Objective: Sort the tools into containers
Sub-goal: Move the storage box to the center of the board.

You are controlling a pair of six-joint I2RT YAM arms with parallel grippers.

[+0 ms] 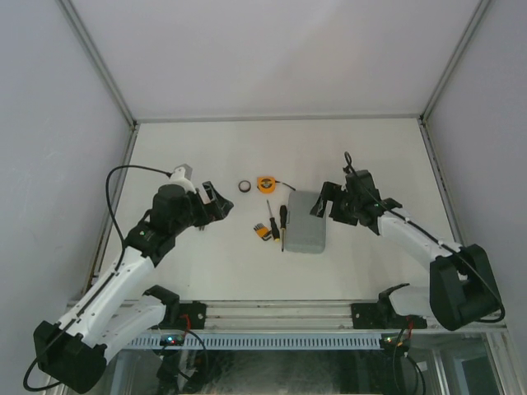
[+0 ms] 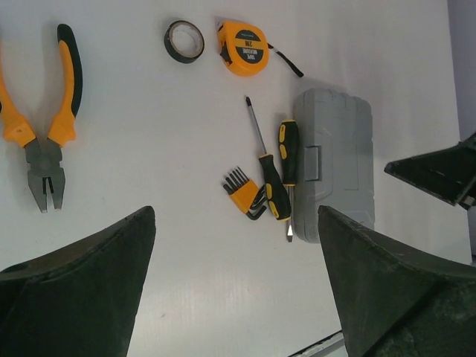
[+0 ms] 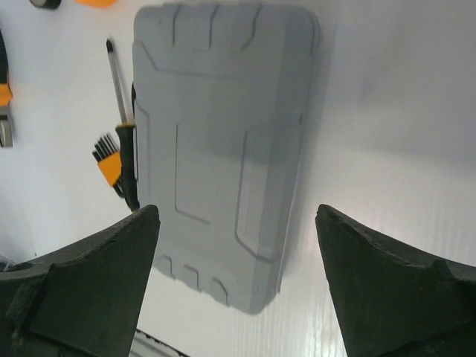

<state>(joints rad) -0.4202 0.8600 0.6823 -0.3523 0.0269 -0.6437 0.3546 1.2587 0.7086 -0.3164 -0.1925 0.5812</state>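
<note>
The grey tool case (image 1: 306,222) lies closed in the middle of the table, also seen as the case (image 2: 335,163) and the case (image 3: 223,149). Along its left side lie two black-and-yellow screwdrivers (image 2: 277,182) and an orange hex-key set (image 2: 244,195). Behind them are the orange tape measure (image 2: 244,48) and a small black ring (image 2: 184,41). The orange-handled pliers (image 2: 44,111) lie apart to the left. My left gripper (image 1: 216,202) hovers open above bare table left of the tools. My right gripper (image 1: 323,202) is open over the case's right side, holding nothing.
Metal frame rails (image 1: 107,90) and grey walls bound the white table on three sides. A slotted rail (image 1: 272,313) runs along the near edge between the arm bases. The right gripper's finger (image 2: 439,175) shows beyond the case in the left wrist view.
</note>
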